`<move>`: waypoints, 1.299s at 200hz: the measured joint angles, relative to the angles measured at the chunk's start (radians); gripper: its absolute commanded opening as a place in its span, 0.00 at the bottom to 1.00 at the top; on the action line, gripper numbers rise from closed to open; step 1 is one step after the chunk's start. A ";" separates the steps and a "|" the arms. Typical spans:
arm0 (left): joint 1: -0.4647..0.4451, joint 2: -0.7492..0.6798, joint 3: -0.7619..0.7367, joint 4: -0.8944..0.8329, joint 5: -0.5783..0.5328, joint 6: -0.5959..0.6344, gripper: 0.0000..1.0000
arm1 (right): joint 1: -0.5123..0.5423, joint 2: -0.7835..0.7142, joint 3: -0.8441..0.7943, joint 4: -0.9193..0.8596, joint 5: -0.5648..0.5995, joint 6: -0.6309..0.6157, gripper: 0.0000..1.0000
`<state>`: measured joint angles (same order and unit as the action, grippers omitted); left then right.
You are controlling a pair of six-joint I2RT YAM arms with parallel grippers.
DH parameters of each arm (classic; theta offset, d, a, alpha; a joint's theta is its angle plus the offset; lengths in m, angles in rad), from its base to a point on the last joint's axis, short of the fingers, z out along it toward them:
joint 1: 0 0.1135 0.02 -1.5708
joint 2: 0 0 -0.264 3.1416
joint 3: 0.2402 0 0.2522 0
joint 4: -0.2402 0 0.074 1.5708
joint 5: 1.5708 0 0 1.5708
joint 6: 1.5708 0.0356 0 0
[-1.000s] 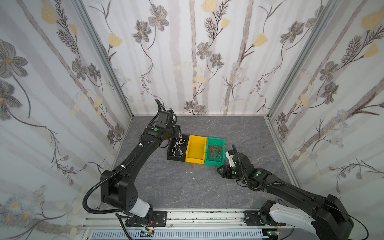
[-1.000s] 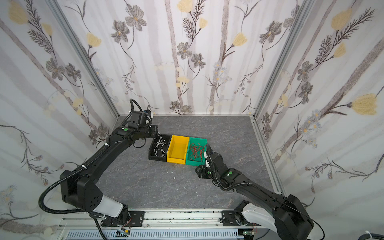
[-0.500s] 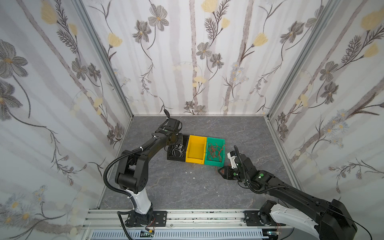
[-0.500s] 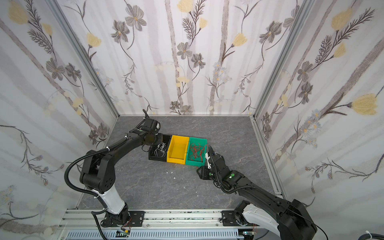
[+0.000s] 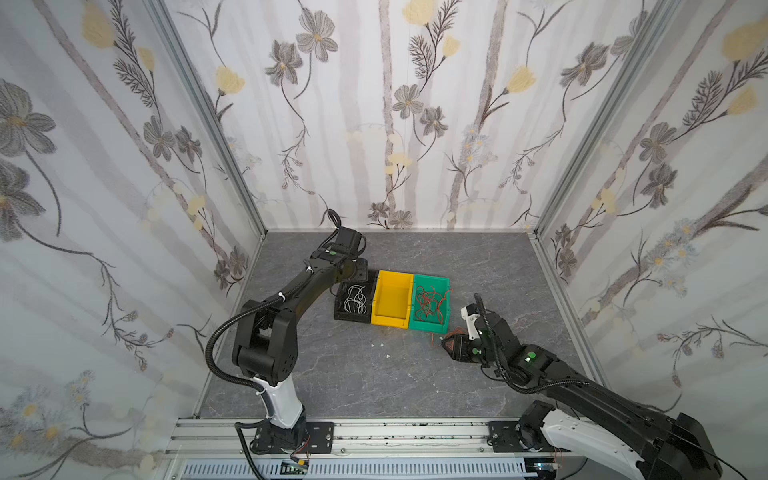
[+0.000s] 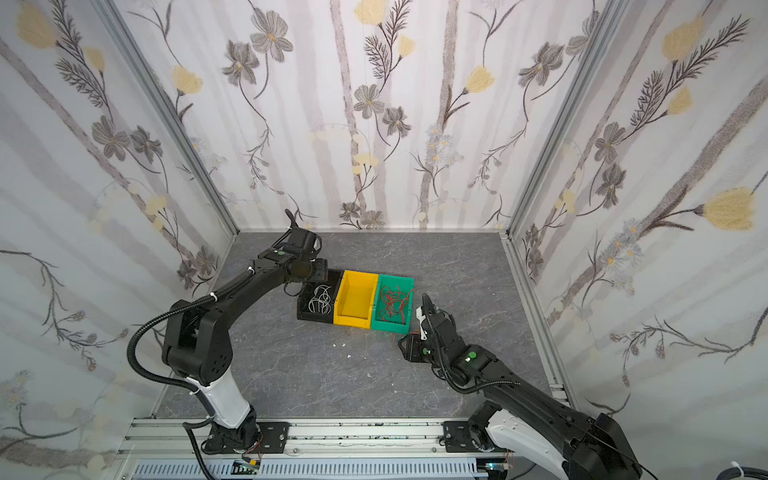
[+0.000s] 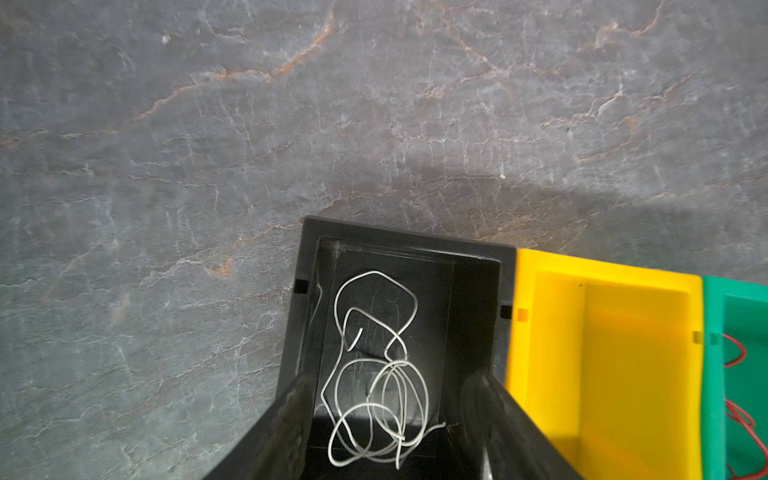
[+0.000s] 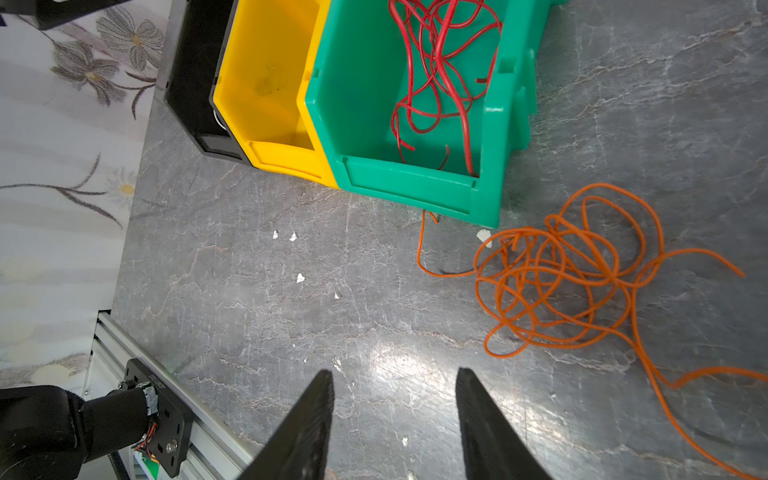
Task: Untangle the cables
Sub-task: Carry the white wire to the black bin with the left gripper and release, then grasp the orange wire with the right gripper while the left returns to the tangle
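A white cable (image 7: 374, 395) lies coiled in the black bin (image 7: 407, 241). My left gripper (image 7: 390, 378) hangs open over that bin's far end, its fingers either side of the coil, gripping nothing. A red cable (image 8: 440, 70) fills the green bin (image 8: 415, 183). An orange cable (image 8: 557, 270) lies in a loose tangle on the table beside the green bin's near corner. My right gripper (image 8: 395, 371) is open and empty over bare table, close to that tangle. Both top views show the white cable (image 5: 355, 299) and the red cable (image 6: 392, 305) in their bins.
A yellow bin (image 5: 392, 299) with nothing in it stands between the black and green ones. Small white scraps (image 8: 293, 237) dot the grey table (image 5: 374, 382) in front of the bins. An aluminium rail (image 5: 395, 432) runs along the near edge, and patterned walls close three sides.
My left gripper has gone from shut to open above the black bin, and the white cable now lies loose inside. The right gripper has hardly moved.
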<state>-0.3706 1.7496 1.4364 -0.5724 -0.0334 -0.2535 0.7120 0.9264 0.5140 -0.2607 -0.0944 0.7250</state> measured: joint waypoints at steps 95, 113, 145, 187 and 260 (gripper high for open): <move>-0.200 -0.354 -0.344 0.120 0.106 -0.085 0.69 | -0.080 -0.019 0.044 -0.182 0.190 0.017 0.51; -0.253 -0.389 -0.418 0.169 0.125 -0.121 0.69 | -0.101 0.019 0.056 -0.191 0.196 0.003 0.52; -0.338 -0.447 -0.537 0.261 0.140 -0.192 0.69 | -0.105 0.119 0.088 -0.161 0.116 -0.032 0.54; -0.417 -0.480 -0.684 0.390 0.143 -0.282 0.69 | -0.106 0.268 0.109 -0.108 0.058 -0.046 0.52; -0.472 -0.481 -0.798 0.528 0.165 -0.364 0.69 | -0.096 0.396 0.098 -0.005 0.038 -0.055 0.09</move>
<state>-0.8421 1.2686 0.6388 -0.0448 0.1318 -0.6170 0.6159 1.3224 0.6125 -0.2653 -0.0566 0.6704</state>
